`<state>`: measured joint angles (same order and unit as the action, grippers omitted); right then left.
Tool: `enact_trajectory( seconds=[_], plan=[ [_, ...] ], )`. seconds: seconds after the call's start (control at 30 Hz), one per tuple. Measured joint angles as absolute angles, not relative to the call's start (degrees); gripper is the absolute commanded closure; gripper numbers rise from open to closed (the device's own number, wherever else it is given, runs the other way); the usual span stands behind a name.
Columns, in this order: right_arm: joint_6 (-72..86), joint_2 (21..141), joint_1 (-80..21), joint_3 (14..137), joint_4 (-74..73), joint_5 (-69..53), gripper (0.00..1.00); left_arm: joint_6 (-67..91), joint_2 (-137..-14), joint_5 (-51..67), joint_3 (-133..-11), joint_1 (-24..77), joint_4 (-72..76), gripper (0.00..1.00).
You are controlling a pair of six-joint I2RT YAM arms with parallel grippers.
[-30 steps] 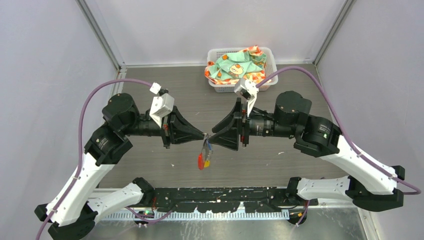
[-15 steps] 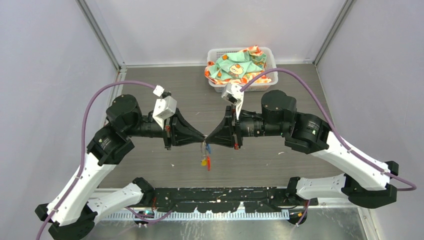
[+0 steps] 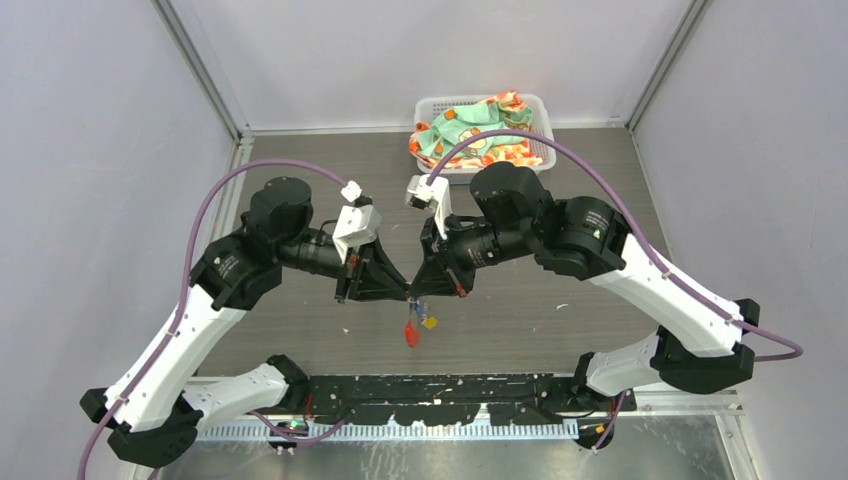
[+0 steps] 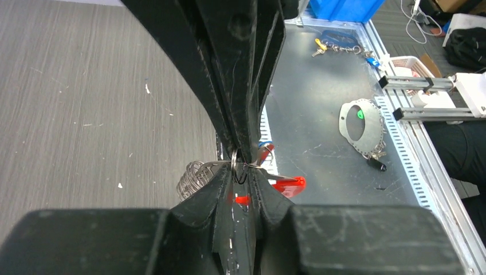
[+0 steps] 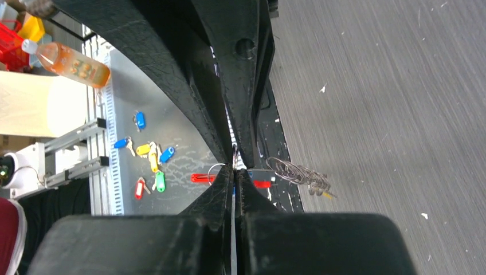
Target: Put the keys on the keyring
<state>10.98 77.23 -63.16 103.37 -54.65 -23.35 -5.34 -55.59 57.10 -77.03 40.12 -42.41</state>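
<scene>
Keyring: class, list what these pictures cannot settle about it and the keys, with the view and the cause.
Top external: whether the keys are threaded on the keyring; too small, with left hand and right hand covering the ring.
Left wrist: fingers hide most of the ring and blue tag.
Right wrist: fingers cover most of the ring.

A fixed camera, high above and behind the arm bases, looks down from afar over the whole grey wood-grain table (image 3: 520, 310). Each wrist camera sits very close behind its own fingertips, with the left gripper (image 4: 239, 172) and right gripper (image 5: 234, 172) facing each other nose to nose and the table to one side. All three views share the thin grey metal keyring with a red plastic tag (image 3: 410, 333) between the tips.
</scene>
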Motion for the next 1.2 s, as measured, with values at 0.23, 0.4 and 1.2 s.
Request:
enact_trajectory(
  seconds=[0.23,0.4,1.2],
  plan=[
    [9.5,79.2,-63.2,105.6,-59.0,-24.5,0.99,-8.3,-56.2,58.6,-78.8,40.1,-46.2,0.82],
    [8.9,80.3,-63.2,107.4,-61.1,-25.3,0.99,-9.9,-56.2,59.2,-79.0,40.1,-47.7,0.92],
    [13.5,71.0,-63.8,94.4,-50.5,-22.1,0.50,-4.7,-53.6,58.0,-78.5,40.1,-43.0,1.00]
  ],
)
